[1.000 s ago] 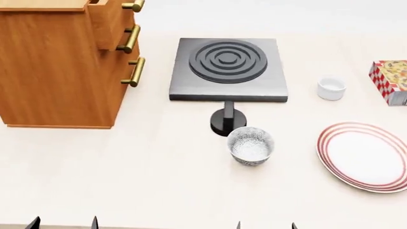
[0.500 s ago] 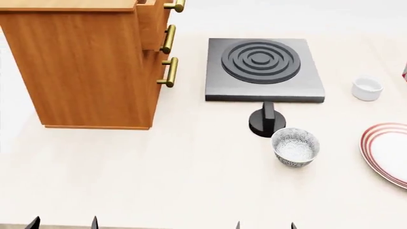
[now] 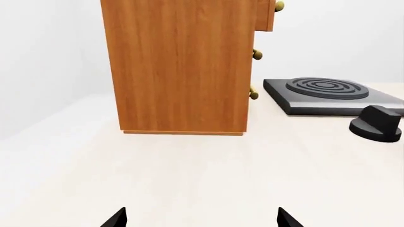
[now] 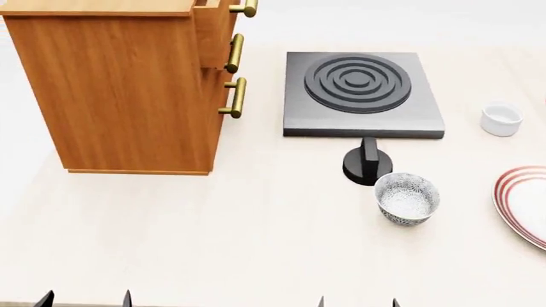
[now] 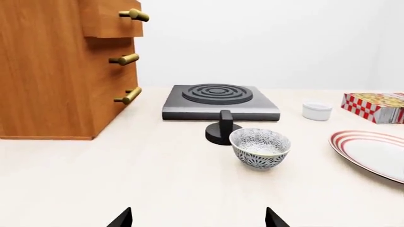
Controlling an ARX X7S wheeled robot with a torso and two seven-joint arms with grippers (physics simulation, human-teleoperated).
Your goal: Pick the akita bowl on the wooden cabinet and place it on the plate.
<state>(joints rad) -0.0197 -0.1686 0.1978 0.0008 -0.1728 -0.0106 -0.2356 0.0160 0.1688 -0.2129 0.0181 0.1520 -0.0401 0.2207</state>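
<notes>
Akita bowl (image 4: 408,198) sitting on the bench lower right of centre, just left of the plate (image 4: 525,204), straight ahead of the wide-open, empty right end effector (image 5: 198,218), so nearer that arm.

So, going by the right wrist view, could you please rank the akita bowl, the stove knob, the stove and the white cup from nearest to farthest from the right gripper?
1. akita bowl, just ahead
2. stove knob, behind the bowl
3. stove, behind the knob
4. white cup, far, toward the plate's side; about level with the stove's front edge, so close to call
</notes>
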